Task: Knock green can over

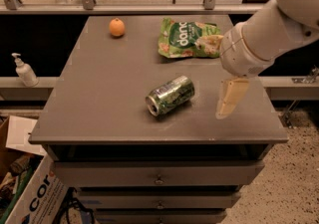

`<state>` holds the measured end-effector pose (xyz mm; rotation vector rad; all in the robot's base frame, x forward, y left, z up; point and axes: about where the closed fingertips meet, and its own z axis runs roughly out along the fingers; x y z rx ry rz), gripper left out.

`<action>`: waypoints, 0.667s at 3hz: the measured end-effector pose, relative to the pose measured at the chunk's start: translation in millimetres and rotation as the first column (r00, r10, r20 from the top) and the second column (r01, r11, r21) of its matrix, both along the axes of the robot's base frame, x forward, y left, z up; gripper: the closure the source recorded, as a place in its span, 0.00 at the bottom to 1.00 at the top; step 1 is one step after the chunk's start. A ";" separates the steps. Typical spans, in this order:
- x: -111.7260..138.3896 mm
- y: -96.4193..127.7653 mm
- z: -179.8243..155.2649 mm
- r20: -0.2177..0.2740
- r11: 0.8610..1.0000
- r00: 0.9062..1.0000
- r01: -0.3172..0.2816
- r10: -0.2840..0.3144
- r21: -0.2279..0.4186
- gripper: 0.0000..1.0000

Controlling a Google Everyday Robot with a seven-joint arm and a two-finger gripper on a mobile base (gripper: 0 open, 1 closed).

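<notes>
The green can [170,95] lies on its side near the middle of the grey table [99,98], its silver top facing the front left. My gripper [229,99] hangs from the white arm to the right of the can, over the table's right part, a short gap away and not touching it. Its pale fingers [232,96] point down spread apart with nothing between them.
A flat green snack bag [188,38] lies at the back of the table, right of centre. An orange [117,27] sits at the back left. A soap dispenser [23,70] stands on a ledge to the left. A cardboard box [30,193] is on the floor at the lower left.
</notes>
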<state>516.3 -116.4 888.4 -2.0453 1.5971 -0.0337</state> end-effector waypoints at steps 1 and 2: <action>-2.5 -37.8 -6.7 0.029 0.987 0.999 0.032 -0.037 0.159 0.00; -18.0 -61.4 0.5 0.034 0.970 0.996 0.072 -0.082 0.232 0.00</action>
